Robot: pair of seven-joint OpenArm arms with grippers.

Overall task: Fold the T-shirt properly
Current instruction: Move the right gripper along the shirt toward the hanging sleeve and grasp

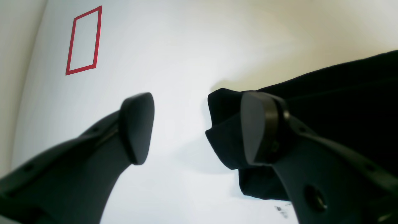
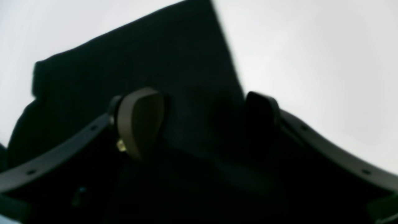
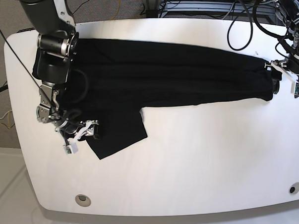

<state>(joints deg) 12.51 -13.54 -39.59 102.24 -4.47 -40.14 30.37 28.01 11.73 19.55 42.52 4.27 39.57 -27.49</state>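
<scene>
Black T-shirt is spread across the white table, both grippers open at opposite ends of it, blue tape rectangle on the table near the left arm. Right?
Not quite: the tape rectangle is red, not blue, as the left wrist view shows. The rest holds: the black T-shirt lies across the white table, with the left gripper and the right gripper open at opposite ends of it.

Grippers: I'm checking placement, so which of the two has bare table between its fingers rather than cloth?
The left gripper: white table shows in its gap, at the T-shirt's end. The right gripper has only black cloth in its gap.
</scene>
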